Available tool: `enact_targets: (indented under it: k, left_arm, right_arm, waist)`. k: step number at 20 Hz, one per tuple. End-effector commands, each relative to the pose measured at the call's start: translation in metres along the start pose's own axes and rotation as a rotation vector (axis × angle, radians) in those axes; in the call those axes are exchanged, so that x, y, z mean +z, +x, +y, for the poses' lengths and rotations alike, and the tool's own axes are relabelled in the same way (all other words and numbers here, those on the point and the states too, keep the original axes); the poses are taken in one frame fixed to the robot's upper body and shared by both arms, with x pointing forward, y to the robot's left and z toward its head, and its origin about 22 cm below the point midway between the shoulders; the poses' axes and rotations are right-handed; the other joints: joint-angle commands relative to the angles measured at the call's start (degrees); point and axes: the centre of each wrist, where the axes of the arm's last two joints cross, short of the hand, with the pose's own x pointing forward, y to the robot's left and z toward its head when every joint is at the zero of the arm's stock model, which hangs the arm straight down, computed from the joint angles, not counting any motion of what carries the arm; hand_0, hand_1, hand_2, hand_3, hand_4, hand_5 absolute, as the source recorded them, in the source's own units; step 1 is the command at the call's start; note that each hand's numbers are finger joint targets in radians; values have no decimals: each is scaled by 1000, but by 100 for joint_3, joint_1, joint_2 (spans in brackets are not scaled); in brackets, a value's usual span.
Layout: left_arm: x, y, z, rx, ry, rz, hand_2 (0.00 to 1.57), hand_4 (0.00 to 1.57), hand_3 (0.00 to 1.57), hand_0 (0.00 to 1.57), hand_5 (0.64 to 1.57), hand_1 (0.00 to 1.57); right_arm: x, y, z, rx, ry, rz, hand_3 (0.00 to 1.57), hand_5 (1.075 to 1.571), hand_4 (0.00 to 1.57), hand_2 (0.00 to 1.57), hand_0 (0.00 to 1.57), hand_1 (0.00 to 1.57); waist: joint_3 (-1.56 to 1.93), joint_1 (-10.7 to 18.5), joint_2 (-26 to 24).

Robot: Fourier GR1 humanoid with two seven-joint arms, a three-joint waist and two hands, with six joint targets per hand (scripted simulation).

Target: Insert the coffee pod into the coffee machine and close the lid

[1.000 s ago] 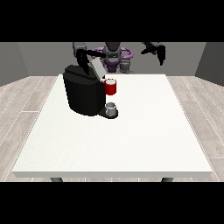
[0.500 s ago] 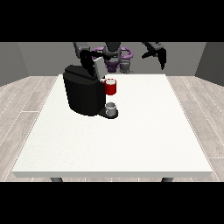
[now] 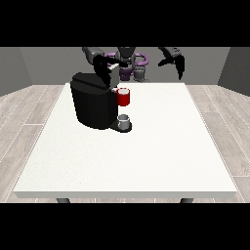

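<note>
A black coffee machine stands on the white table at the left of the middle. A red part shows at its front, above a small grey cup on the machine's base. No separate coffee pod can be made out. The hand at the view's left hangs just above the machine's top back edge; how its fingers lie is not plain. The hand at the view's right is raised over the table's far right edge, fingers pointing down and spread, holding nothing.
The robot's torso stands behind the table's far edge. Grey wood floor surrounds the table. The white surface extends from the machine to the front and right edges.
The hand at the view's left has come down closer onto the machine's top. The hand at the view's right has shifted slightly and lowered its fingers.
</note>
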Motion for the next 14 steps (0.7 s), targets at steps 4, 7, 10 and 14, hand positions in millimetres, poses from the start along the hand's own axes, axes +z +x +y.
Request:
enact_targets:
  k: [4,7,10,14]
  left_arm:
    - [-13,5,-4,-21,-25,-23,0,383,0,0,1571,0]
    - [-19,14,-7,-5,-59,-39,0,326,0,0,1571,0]
    - [-25,18,-23,6,-79,-82,0,398,0,0,1571,0]
    - [-34,31,-21,-3,-100,-104,0,439,0,0,1571,0]
  right_arm:
    - [-5,53,52,110,87,-209,0,1571,102,0,0,0]
    - [-8,65,40,132,55,-207,0,1571,203,0,0,0]
    - [-10,88,32,167,38,-236,0,1571,259,0,0,0]
    - [-8,100,24,158,11,-220,0,1571,96,0,0,0]
  waist:
    - [-71,416,210]
    - [-66,643,241]
    - [-68,768,358]
    - [-63,1064,428]
